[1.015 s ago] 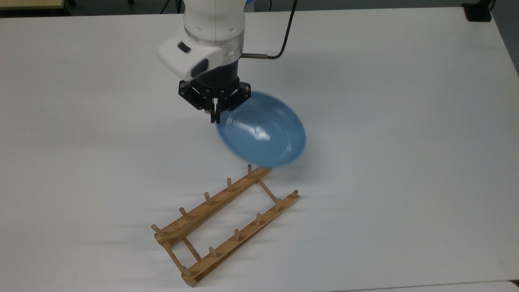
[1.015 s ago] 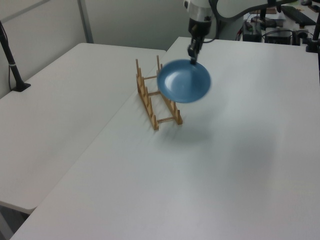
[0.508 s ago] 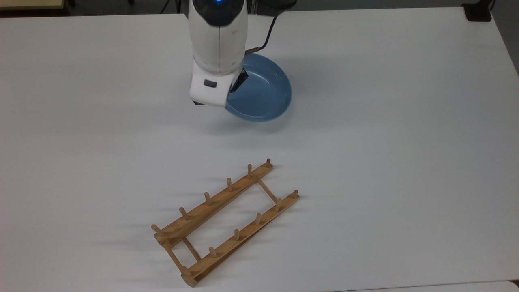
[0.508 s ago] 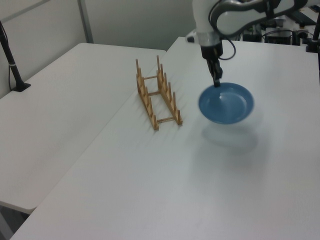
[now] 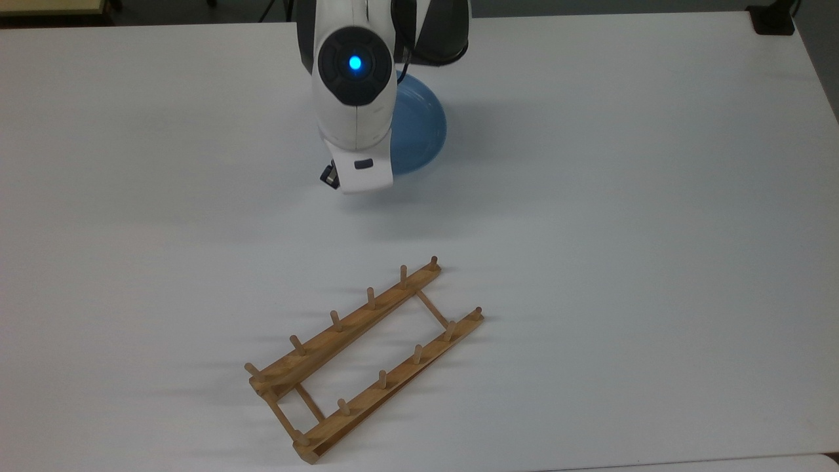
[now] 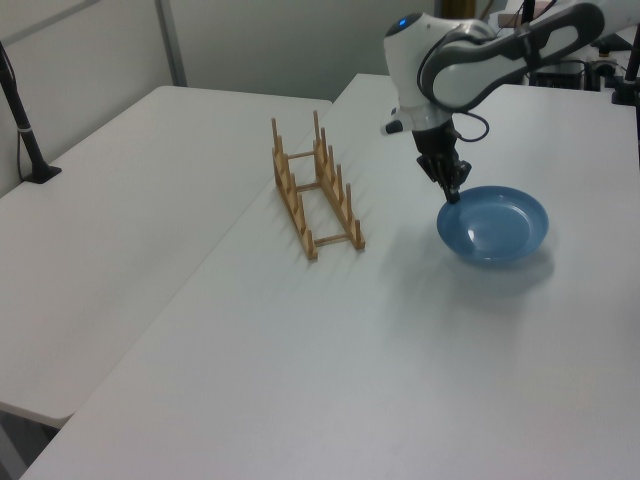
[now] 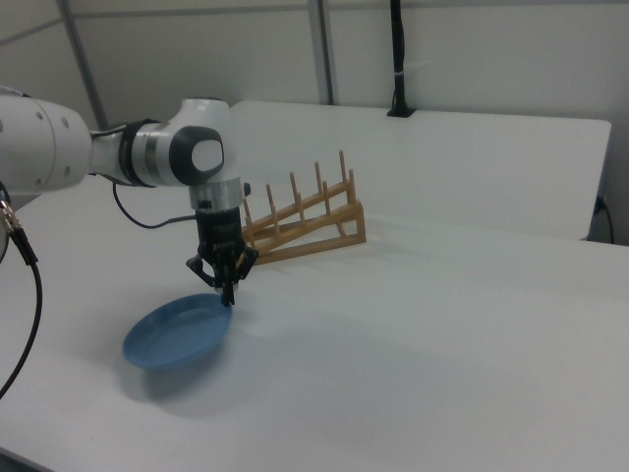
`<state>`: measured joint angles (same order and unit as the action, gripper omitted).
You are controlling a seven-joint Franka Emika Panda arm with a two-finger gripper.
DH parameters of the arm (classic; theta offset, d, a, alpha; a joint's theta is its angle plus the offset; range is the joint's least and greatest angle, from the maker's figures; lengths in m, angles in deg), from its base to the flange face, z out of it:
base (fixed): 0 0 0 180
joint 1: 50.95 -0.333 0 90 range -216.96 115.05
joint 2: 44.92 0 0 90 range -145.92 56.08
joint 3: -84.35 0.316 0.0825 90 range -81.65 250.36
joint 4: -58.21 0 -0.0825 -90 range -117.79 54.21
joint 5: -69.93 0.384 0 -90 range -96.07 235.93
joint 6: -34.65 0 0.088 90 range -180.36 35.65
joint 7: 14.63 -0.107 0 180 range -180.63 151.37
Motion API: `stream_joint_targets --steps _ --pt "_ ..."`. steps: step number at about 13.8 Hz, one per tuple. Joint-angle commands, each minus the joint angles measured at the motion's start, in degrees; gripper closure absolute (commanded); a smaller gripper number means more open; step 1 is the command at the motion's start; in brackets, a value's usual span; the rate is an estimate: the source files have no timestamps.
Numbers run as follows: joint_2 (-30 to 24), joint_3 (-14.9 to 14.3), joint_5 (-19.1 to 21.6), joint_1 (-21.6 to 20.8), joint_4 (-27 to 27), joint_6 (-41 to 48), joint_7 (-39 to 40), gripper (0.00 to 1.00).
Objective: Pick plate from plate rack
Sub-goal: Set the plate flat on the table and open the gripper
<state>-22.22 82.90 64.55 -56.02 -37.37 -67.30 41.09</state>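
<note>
Item 1 — claw (image 6: 452,192): you will find it pointing down at the end of the white arm (image 6: 470,60), its black fingers pinched together on the near rim of the plate. In the right view the same claw (image 7: 228,291) meets the rim at the plate's upper right edge.

Item 2 — light-blue plate (image 6: 494,224): round, shallow, raised rim, plain inside. It extends from the claw toward the left view's right, face up and roughly level. In the right view the plate (image 7: 177,330) hangs low from the claw with a soft shadow on the counter beneath it; whether its underside touches the counter you cannot tell. In the top view the plate (image 5: 419,128) shows only as a blue crescent past the arm's wrist housing.

Item 3 — wooden plate rack (image 5: 367,357): two parallel rails, thin crossbars, short upright pegs along each rail. It holds nothing. It stands well apart from the claw: toward the left view's left in that view (image 6: 315,190), and behind the claw toward the right view's right in that one (image 7: 305,224). In the top view it lies well below the arm.

Item 4 — white counter (image 5: 623,229): it carries the rack, and bare surface separates rack and plate.

Item 5 — black cable (image 7: 22,256): it trails from the arm at the right view's left edge.
</note>
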Motion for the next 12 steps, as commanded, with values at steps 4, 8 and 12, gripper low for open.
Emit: stream_joint_targets --steps 4,8,12 --pt "0.59 -0.13 -1.13 0.41 -4.53 -8.09 5.99 0.62" --pt "-0.89 -0.22 -0.95 0.76 -1.45 -5.38 -6.81 0.00" --pt "-7.22 -0.92 -0.60 1.11 -0.31 -2.39 -16.23 0.00"
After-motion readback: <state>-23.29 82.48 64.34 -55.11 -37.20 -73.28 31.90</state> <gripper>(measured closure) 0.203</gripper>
